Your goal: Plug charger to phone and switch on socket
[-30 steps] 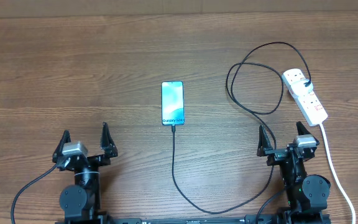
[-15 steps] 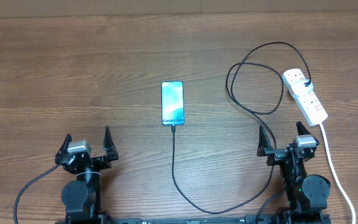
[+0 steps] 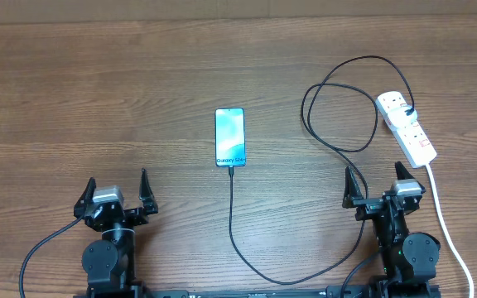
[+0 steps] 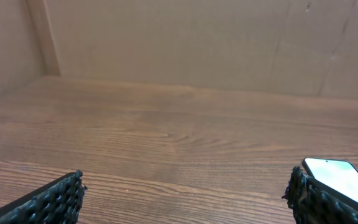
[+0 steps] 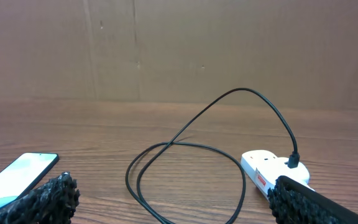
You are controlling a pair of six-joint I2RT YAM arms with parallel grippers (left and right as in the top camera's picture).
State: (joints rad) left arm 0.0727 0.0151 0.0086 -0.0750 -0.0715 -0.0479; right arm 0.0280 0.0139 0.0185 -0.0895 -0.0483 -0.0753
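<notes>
The left gripper [image 3: 115,180] and right gripper [image 3: 373,171] are waiting wide and empty at the bottom edge. The phone [image 3: 230,136] is lying mid-frame, with the charger [image 3: 232,215] apparently meeting its lower end. The socket [image 3: 406,126] is lying upper right; its switch probably wants one right fingertip pressing squarely.

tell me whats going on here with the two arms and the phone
Nothing is being handled right now. The left gripper and the right gripper sit open and empty at the near side of the table, apart from everything. The phone lies screen up in the middle, and the charger runs right up to its near end, apparently plugged in. Its plug sits in the socket on the right. Whether the switch is on is too small to tell.
</notes>
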